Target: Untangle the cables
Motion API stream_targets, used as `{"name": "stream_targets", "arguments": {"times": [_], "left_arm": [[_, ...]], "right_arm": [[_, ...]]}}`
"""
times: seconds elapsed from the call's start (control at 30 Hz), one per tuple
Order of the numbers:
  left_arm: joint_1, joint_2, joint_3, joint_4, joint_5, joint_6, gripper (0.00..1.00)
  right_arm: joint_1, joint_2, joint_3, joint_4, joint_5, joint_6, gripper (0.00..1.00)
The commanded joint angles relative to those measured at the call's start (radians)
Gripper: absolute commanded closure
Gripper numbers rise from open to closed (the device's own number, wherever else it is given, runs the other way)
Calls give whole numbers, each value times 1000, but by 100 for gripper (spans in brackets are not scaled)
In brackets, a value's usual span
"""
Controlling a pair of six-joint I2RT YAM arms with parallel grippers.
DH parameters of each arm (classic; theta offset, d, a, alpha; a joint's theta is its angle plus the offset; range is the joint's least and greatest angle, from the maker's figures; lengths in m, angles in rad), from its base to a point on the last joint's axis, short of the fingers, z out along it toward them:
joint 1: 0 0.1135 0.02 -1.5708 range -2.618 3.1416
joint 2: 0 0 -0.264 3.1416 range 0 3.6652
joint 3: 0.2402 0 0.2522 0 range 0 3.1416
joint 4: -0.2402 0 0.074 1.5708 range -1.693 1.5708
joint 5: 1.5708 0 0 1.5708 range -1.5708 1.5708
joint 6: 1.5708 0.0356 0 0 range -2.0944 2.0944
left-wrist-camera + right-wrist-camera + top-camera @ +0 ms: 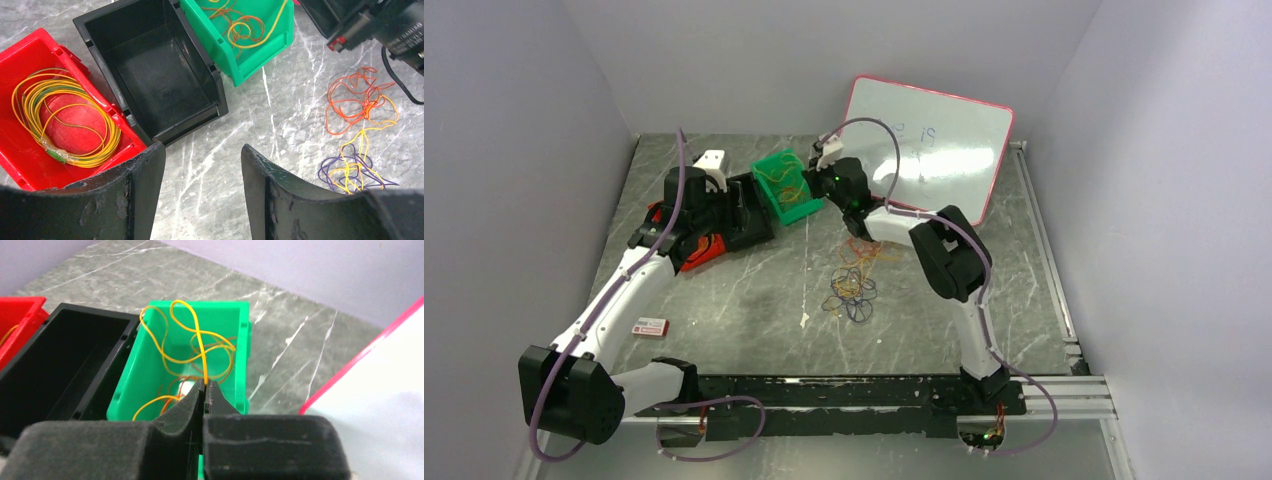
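Note:
A tangle of cables (854,285) lies on the table: orange loops (355,97), yellow strands and dark purple loops (352,172). More yellow and orange cables (192,347) curl inside the green bin (135,365). My right gripper (205,383) hangs over that bin, shut on a yellow cable that rises from its tips and loops into the bin. My left gripper (202,152) hovers open over the black bin (150,75), with nothing between its fingers. A coil of yellow-green cable (65,117) lies in the red bin (30,55).
Red, black and green bins (789,188) stand in a row at the back left. A pink-framed whiteboard (934,150) leans at the back right. A small red-and-white tag (651,326) lies near the left arm. Grey walls close in both sides.

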Motion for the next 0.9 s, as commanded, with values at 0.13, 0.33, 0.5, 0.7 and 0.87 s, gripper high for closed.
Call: {"name": "stream_targets", "arguments": {"times": [0.13, 0.33, 0.5, 0.7, 0.87], "left_arm": [[7, 3, 3, -4, -3, 15, 38], [7, 7, 3, -4, -4, 16, 38], [7, 6, 4, -8, -14, 19, 38], [7, 9, 3, -7, -11, 21, 38], [7, 7, 0, -7, -13, 23, 38]], "right_arm": [[9, 163, 233, -110, -18, -300, 100], [15, 236, 326, -96, -60, -453, 100], [25, 267, 389, -160, -99, -527, 100], [56, 308, 456, -287, -67, -639, 100], [69, 360, 543, -380, -49, -684, 100]]}}
